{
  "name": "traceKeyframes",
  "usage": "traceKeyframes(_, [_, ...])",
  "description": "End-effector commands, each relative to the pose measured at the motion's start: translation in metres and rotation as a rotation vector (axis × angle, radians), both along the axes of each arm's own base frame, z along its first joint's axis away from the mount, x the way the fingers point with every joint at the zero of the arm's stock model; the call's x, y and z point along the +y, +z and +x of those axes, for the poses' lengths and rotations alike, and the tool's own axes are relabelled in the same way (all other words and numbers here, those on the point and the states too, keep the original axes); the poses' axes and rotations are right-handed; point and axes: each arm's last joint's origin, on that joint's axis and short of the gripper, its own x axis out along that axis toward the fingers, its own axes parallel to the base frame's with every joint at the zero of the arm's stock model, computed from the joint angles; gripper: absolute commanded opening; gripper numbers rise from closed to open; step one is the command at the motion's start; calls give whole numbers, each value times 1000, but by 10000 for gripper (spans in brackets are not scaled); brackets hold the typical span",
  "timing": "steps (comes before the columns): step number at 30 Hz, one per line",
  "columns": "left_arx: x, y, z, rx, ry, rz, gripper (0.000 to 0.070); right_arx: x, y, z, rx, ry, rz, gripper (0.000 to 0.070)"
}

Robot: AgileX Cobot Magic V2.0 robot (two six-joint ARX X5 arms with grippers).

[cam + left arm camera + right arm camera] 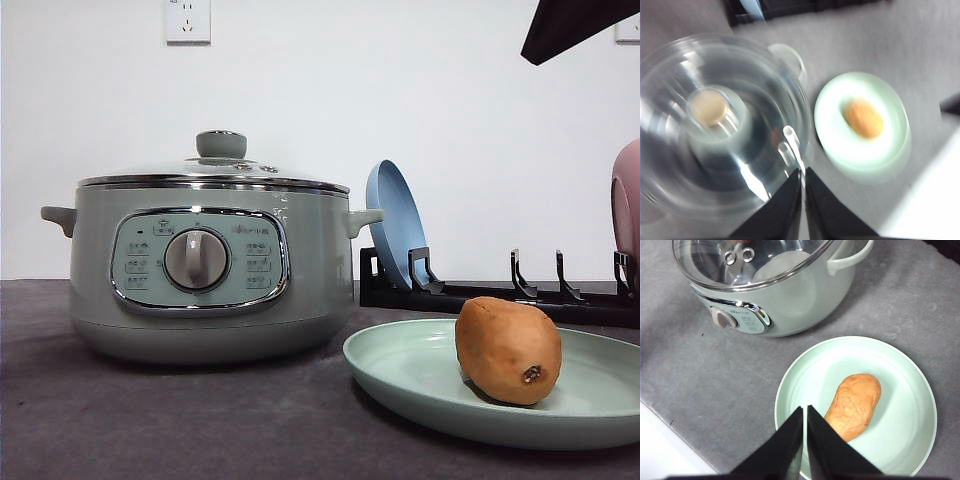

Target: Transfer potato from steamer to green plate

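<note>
The potato (507, 350) lies on its side on the green plate (400, 365), w/ the dark spot at the end facing the front camera; it sits at about the plate's centre. Plate rests on the grey table (150, 420), just beside the steamer & to its right in the front view, not touching as far as can be seen. Steamer stands upright w/ glass lid (215, 172) on, green knob on top, dial (196, 259) facing front. Behind the plate a black rack (480, 290) holds a blue plate (398, 222) standing on edge; a pink item (628, 210) shows at the right edge, cut off by the frame. Left gripper (803, 176) hovers above the lid's rim, fingers pressed together w/ only a thin slit, nothing held; that view is blurred, so detail is poor. Right gripper (805, 415) hangs above the plate's near rim, well clear of the potato, fingers likewise closed up tight on nothing. Wall socket (188, 20) on the white wall behind.
</note>
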Motion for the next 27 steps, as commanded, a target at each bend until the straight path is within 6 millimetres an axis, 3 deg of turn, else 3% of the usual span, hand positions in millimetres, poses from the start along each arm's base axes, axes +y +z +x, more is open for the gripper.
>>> traceKeyframes(1, [13, 28, -14, -188, 11, -73, 3, 1, 5, 1, -22, 11, 8, 0])
traceKeyframes(6, [51, 64, -49, -443, 107, -174, 3, 1, 5, 1, -22, 11, 8, 0])
traceKeyframes(12, [95, 66, -88, -618, 296, -181, 3, 1, 5, 1, -22, 11, 8, 0])
traceKeyframes(18, [119, 26, -116, -786, 443, -153, 3, 1, 5, 1, -22, 11, 8, 0])
traceKeyframes(27, [130, -77, -129, -953, 606, -133, 3, 1, 5, 1, -22, 11, 8, 0])
